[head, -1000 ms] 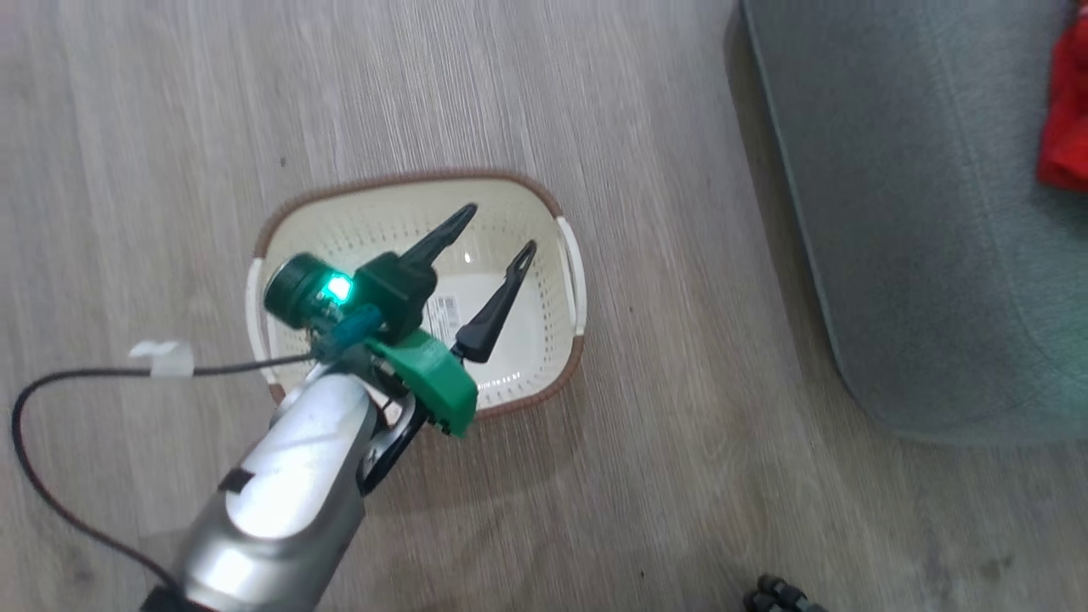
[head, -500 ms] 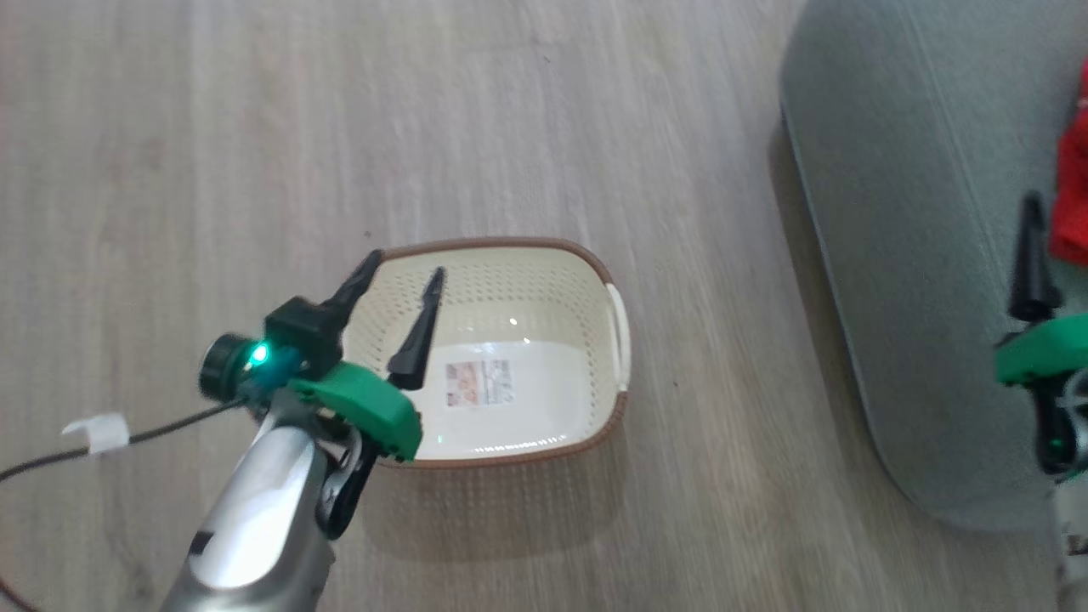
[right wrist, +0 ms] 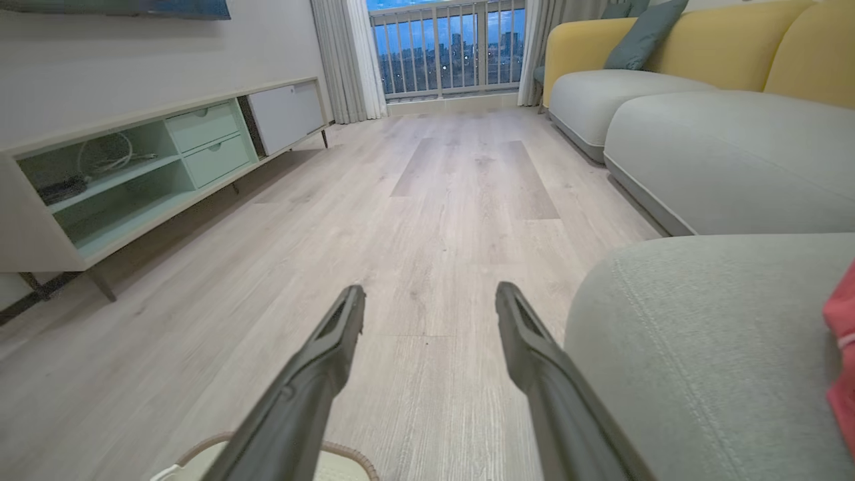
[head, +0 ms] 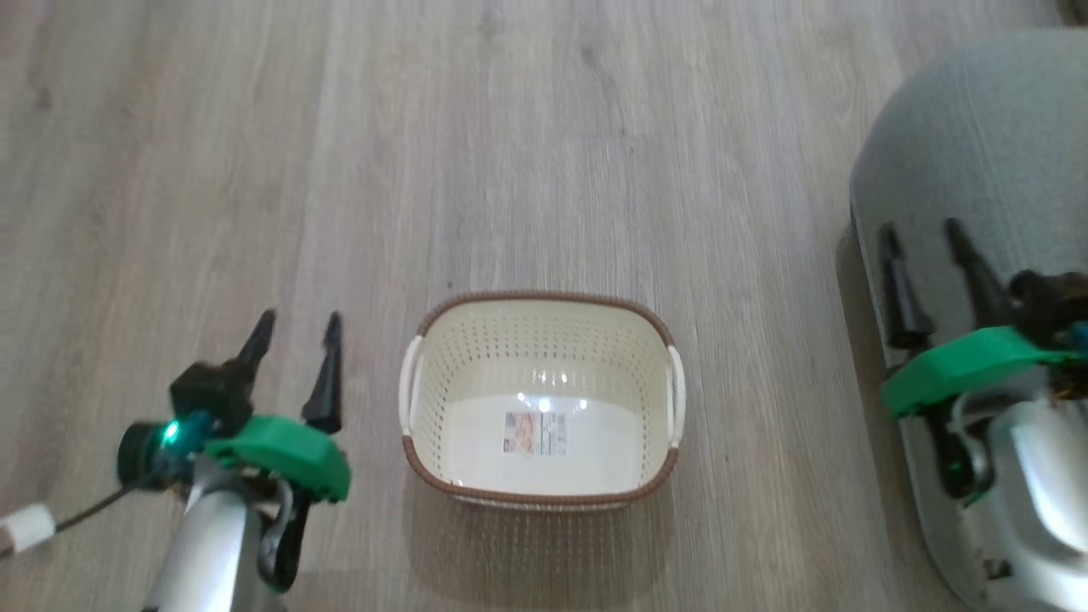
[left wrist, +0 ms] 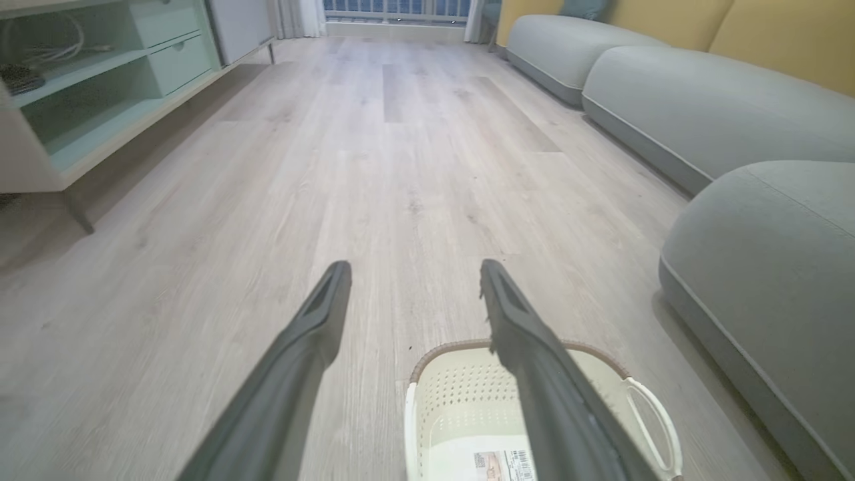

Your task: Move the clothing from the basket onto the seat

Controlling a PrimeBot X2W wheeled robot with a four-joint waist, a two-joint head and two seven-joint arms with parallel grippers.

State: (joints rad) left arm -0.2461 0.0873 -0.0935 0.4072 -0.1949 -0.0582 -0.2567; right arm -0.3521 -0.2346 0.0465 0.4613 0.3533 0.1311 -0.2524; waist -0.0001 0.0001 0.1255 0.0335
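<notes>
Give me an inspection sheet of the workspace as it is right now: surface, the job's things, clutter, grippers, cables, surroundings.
Surface: pale wood-look floor.
Job's things: basket upright on the floor, only a sticker inside; seat to its right; red clothing on the seat, at the right wrist view's edge.
Clutter: nothing seen.
Grippers: left gripper open, over the floor left of the basket; right gripper open, over the seat's edge.
Cables: dark cable with a white tag, running from the left arm.
Surroundings: shelf unit, sofa cushions, balcony railing.
</notes>
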